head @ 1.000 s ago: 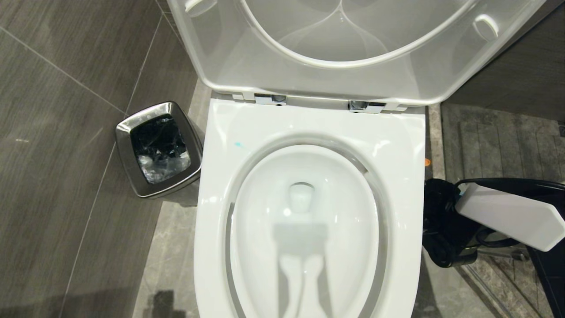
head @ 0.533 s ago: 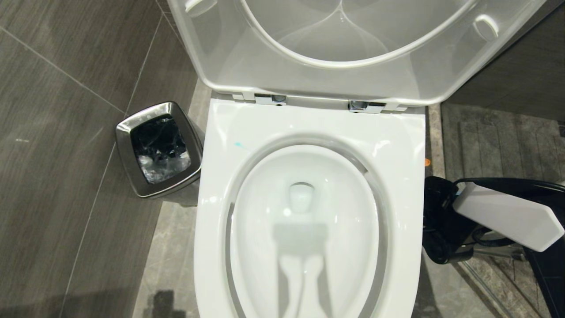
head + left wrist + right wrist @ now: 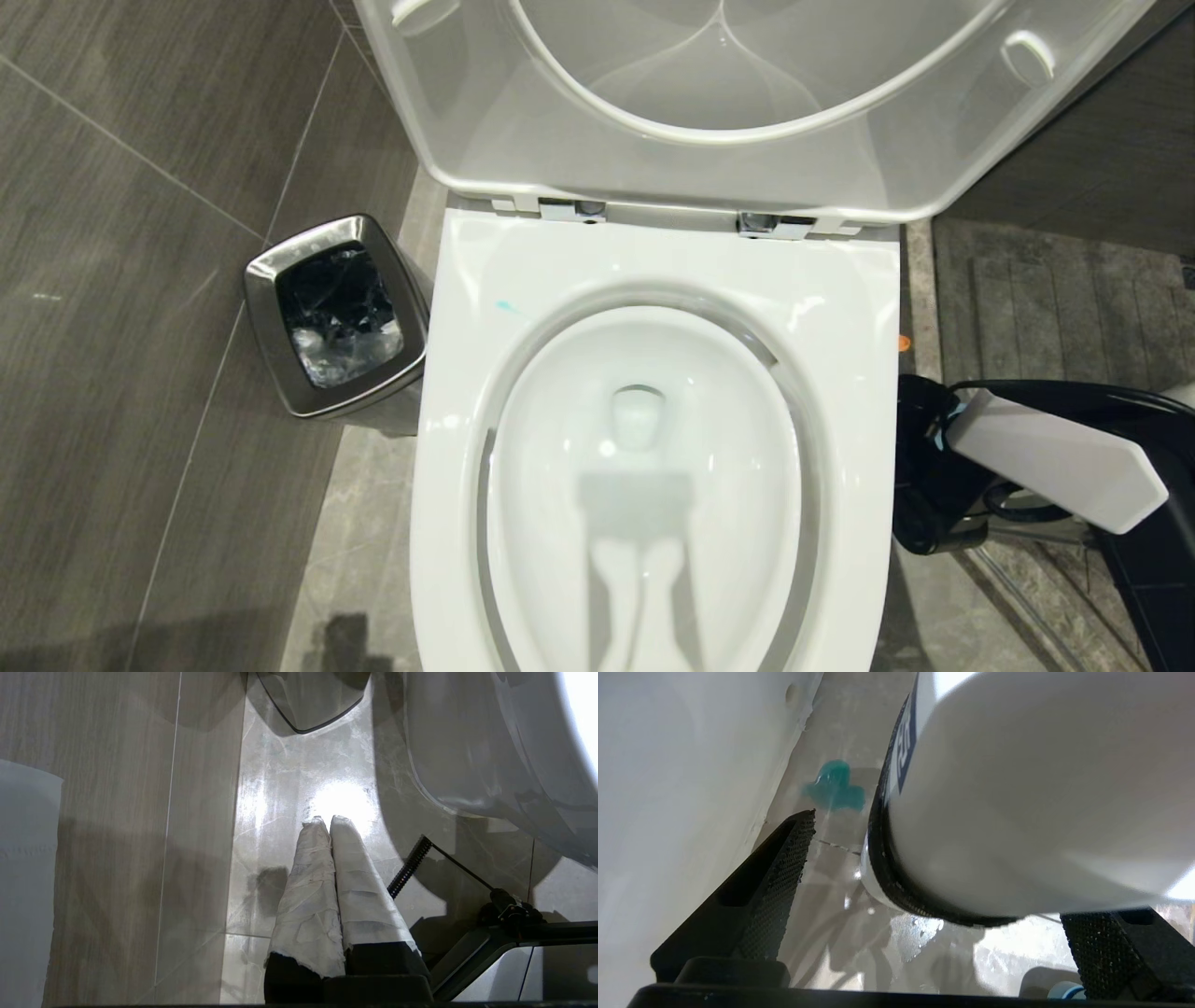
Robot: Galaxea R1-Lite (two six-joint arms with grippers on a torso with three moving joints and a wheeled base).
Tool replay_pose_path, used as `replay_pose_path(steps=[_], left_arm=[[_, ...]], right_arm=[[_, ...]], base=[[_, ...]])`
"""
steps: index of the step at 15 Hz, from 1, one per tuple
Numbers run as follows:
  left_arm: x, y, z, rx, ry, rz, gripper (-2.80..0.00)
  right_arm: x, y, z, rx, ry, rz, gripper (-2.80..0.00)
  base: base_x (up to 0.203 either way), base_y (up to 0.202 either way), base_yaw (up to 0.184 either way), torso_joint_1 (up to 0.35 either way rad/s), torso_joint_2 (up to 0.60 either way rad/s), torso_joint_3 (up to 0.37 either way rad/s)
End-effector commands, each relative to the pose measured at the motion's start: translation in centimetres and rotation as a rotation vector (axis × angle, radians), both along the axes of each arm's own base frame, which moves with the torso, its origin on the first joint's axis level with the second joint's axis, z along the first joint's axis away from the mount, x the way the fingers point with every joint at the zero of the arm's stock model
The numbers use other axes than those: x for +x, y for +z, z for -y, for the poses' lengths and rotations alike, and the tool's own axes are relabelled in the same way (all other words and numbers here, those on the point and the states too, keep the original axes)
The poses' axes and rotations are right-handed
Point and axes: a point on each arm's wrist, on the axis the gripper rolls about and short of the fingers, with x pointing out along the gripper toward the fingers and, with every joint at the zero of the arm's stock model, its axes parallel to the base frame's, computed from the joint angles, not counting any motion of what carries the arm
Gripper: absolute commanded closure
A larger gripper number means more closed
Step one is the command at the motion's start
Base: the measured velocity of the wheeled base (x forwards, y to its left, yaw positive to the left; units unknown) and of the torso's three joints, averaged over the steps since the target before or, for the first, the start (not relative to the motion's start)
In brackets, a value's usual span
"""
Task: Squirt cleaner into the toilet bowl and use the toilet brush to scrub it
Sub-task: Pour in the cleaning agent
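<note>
Head view | toilet bowl [image 3: 653, 266] stands with lid [image 3: 653, 177] raised, basin exposed for scrubbing | right tool [image 3: 938, 868] held low beside it, jaws apart around white cylinder [image 3: 1017, 788] | cleaner [image 3: 833, 788] spotted on floor [image 3: 878, 942] | toilet brush unseen | left tool [image 3: 327, 821] parked, closed together

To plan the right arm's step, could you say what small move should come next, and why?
Probably close the right gripper: its jaws stand open either side of a white black-banded cylinder beside the toilet bowl; nothing is held. Left gripper idles shut.
</note>
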Motion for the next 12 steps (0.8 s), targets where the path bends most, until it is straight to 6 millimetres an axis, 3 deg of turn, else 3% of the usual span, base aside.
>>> replay_pose_path(steps=[1,12], left_arm=[[0.0,0.0,0.0,0.0,0.0,0.0,0.0],[0.0,0.0,0.0,0.0,0.0,0.0,0.0]], right_arm=[[0.5,-0.1,0.1,0.001,-0.004,0.02,-2.8],[1.8,0.1,0.0,0.005,-0.005,0.074,-2.8]], base=[[0.0,0.0,0.0,0.0,0.0,0.0],[0.0,0.0,0.0,0.0,0.0,0.0]])
